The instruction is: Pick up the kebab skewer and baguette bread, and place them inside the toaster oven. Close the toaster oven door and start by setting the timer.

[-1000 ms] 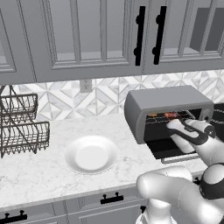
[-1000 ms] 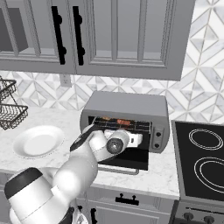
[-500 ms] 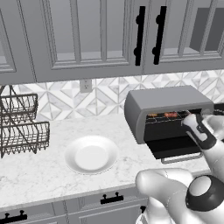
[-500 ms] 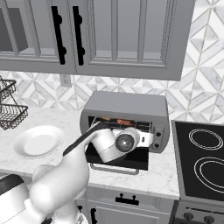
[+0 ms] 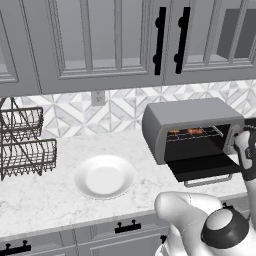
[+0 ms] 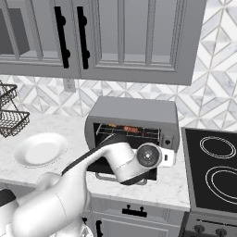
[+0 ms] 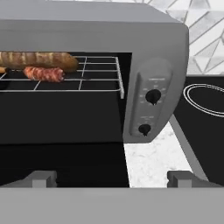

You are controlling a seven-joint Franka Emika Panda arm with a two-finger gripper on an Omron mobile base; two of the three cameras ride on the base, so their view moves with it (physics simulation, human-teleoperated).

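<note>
The oven [image 5: 192,127] sits on the counter [image 5: 55,197] against the tiled wall, its door [image 5: 202,166] hanging open and lying flat toward the front edge. On the wire rack [image 7: 94,74] inside lie the baguette [image 7: 37,60] and, just in front of it, the skewer [image 7: 43,73]; both rest toward the left of the rack as the hand view shows it. The gripper [image 7: 111,179] hangs before the oven's right front corner, facing the control strip with its two dark knobs [image 7: 152,96], the fingers [image 7: 41,178] spread wide and holding nothing. In the right base view the hand [image 6: 155,157] is level with the open door, near the oven's right side. A white plate [image 5: 104,176] lies on the counter left of the oven, a wire basket rack [image 5: 22,142] farther left, and the cooktop [image 6: 215,169] lies to the oven's right.
</note>
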